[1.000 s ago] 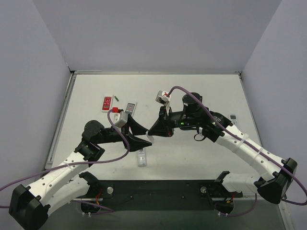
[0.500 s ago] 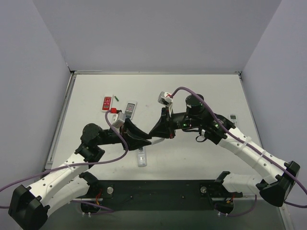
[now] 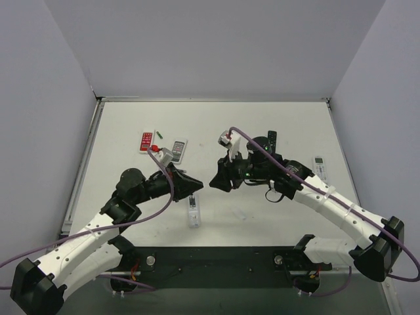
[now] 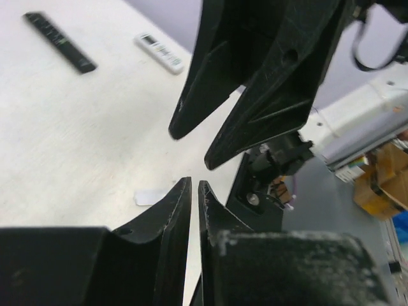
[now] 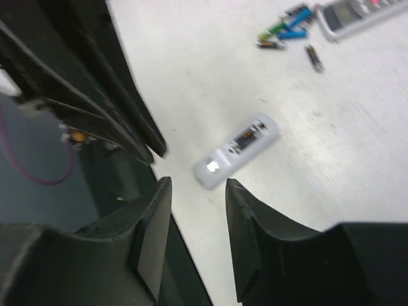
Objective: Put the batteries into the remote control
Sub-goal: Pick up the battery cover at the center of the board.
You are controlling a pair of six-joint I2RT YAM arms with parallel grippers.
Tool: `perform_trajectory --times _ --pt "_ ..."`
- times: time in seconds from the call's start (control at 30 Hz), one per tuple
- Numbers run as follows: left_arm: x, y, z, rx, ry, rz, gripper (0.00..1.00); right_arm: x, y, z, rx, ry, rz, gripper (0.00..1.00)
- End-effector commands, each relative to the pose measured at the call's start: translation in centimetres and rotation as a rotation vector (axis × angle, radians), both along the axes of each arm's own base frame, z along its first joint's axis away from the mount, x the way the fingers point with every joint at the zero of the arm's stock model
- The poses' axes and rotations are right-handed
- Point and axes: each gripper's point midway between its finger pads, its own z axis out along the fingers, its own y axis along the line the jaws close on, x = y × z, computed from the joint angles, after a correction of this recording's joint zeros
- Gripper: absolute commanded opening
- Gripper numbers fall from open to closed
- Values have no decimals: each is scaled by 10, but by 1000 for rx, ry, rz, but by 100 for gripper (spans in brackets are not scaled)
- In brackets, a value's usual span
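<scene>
The slim white remote control (image 3: 193, 210) lies on the table with its battery recess facing up, and also shows in the right wrist view (image 5: 236, 150). Several batteries (image 5: 287, 30) with green, blue and dark wraps lie beside the grey remote. One green battery (image 3: 159, 134) shows from above. My left gripper (image 3: 199, 183) (image 4: 194, 185) is shut with nothing visible between its jaws. It hangs above the table just beyond the white remote. My right gripper (image 3: 214, 181) (image 5: 197, 185) is open and empty, tip to tip with the left one.
A small white flat piece (image 3: 239, 213) (image 4: 150, 196) lies right of the remote. A red remote (image 3: 146, 141) and a grey remote (image 3: 178, 147) lie far left. A black remote (image 3: 271, 139) and a white remote with a display (image 3: 319, 167) lie right.
My left gripper's jaws have closed from a wide spread. Both grippers stay tip to tip above the remote. The right arm has dropped lower. The small white piece shows on the table now.
</scene>
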Motion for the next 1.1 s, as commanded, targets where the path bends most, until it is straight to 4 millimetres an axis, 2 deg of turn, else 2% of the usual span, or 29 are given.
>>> perform_trajectory --times 0.0,0.03,0.13,0.2,0.33,0.4,0.6,0.8,1.07 --pt "29 27 -45 149 155 265 22 23 -50 -69 -313 59 -240 41" --pt "35 34 -51 167 175 326 24 21 -56 -80 -347 92 -268 48" --pt "39 52 -72 224 243 430 35 11 -78 -114 -457 191 -355 54" --pt "37 60 -81 240 279 467 45 4 -98 -139 -549 254 -426 54" --pt "36 67 -88 259 303 501 59 -15 -124 -175 -644 404 -549 54" --pt "36 69 -91 273 315 509 62 -26 -137 -192 -690 483 -604 54" --pt "35 68 -97 306 333 503 63 -42 -149 -215 -780 592 -644 51" --pt "35 65 -101 309 345 484 63 -42 -144 -224 -817 619 -624 34" --pt "34 61 -102 308 352 463 63 -36 -133 -229 -805 640 -639 30"
